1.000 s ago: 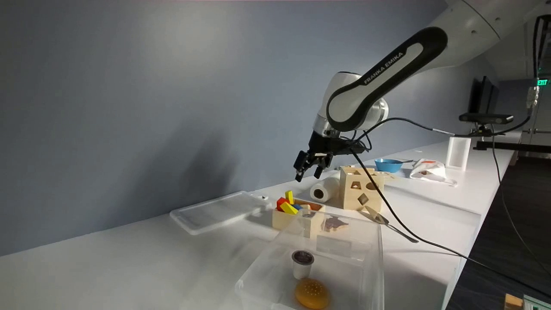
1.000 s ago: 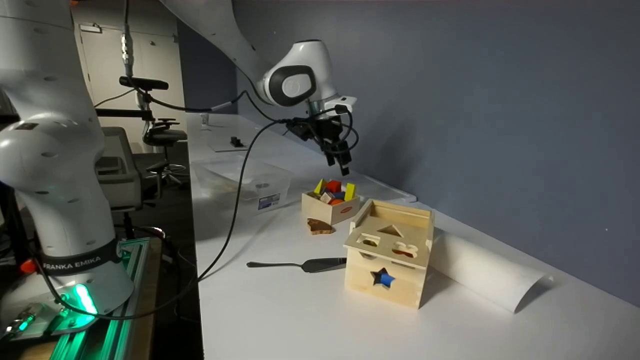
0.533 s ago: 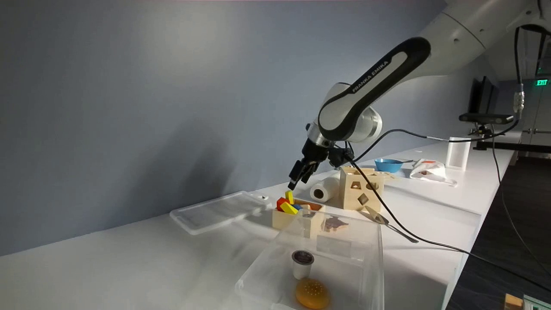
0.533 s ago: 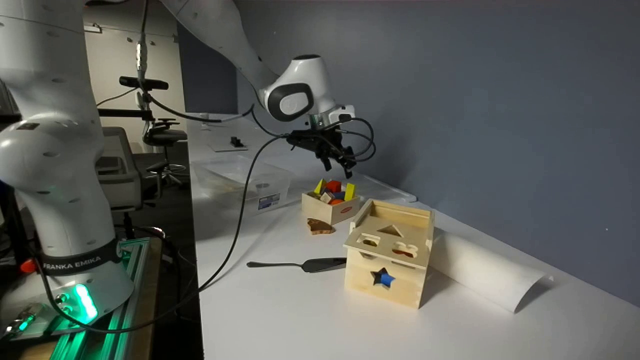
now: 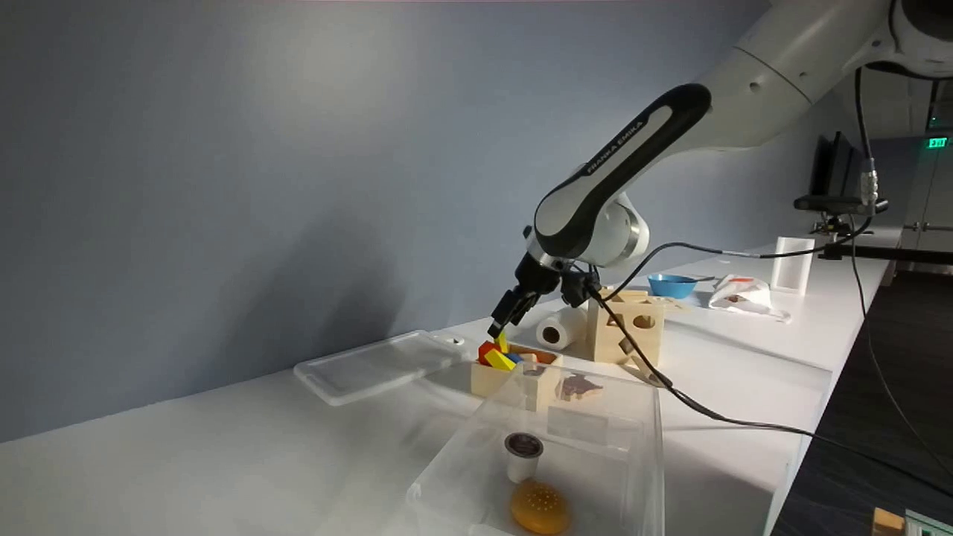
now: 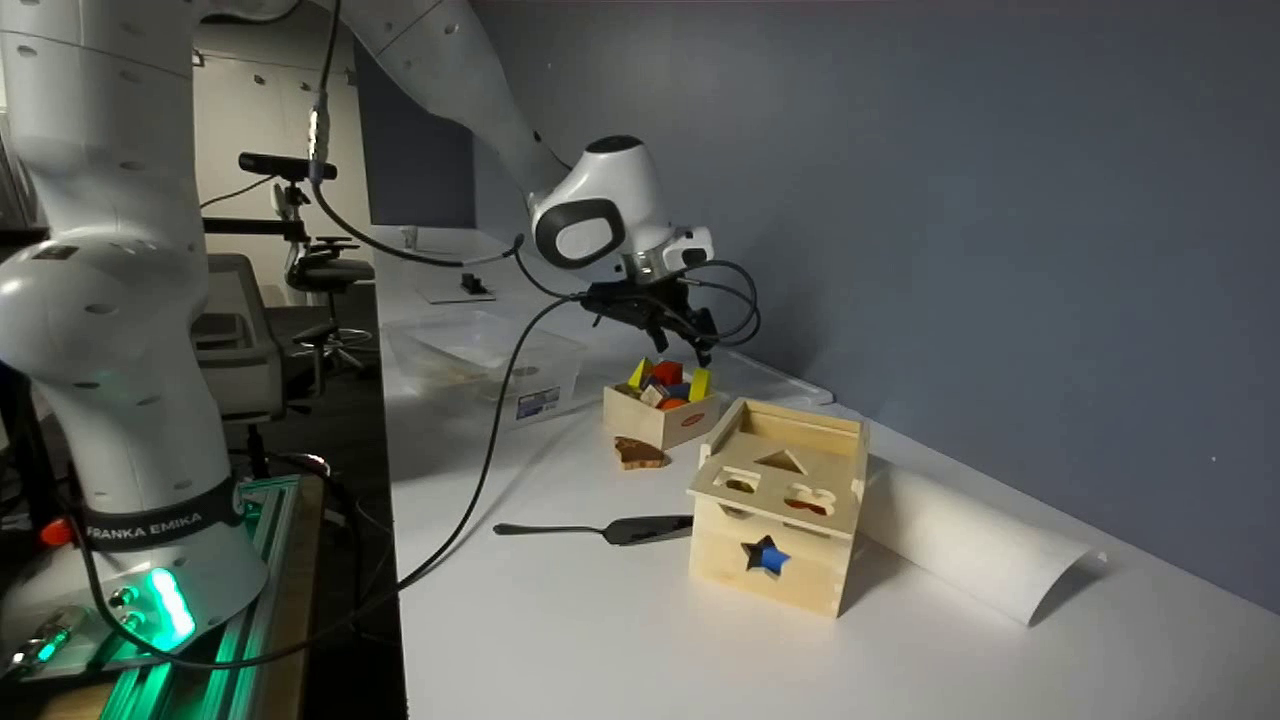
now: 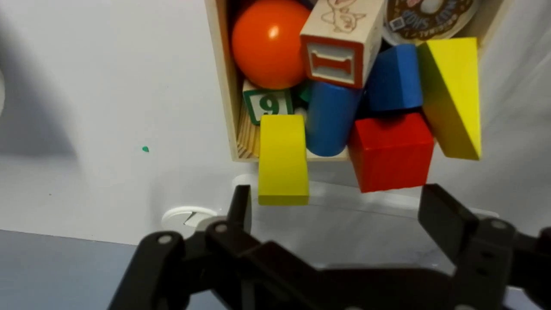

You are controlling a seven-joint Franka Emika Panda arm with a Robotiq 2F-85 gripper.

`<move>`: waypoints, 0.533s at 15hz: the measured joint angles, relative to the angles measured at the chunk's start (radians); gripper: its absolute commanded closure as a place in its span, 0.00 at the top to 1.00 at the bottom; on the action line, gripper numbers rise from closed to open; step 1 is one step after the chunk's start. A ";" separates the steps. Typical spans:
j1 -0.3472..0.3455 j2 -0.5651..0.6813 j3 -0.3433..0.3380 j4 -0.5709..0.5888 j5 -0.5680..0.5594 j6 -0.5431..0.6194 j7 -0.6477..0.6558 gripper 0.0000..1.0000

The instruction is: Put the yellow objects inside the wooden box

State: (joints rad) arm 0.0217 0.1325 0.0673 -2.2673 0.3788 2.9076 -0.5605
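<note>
Near the yellow block [image 7: 283,159], mid wrist view, with gripper [image 7: 338,210] spread wide, holding nothing; down lower than before.

Readable in both exterior views: white "FRANKA EMIKA", on the robot's forearm [image 5: 618,158] and black base band [image 6: 150,522]; in an exterior view, "EXIT" on a green sign [image 5: 937,142]. In the wrist view: "NUT SHOP" and "ORIGINAL" on a brown pod lid [image 7: 426,19]; a green 9, or 6 if turned, on a green-framed block [image 7: 267,103]; a red letter, apparently a sideways I, on a red-framed block [image 7: 342,45].
</note>
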 measured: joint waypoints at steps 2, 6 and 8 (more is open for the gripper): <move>-0.009 0.016 0.015 0.009 0.056 0.023 -0.059 1.00; -0.036 0.045 0.044 0.041 0.148 0.048 -0.165 1.00; -0.051 0.059 0.052 0.057 0.175 0.050 -0.202 1.00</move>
State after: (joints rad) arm -0.0288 0.1911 0.1191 -2.2099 0.5540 2.9571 -0.7626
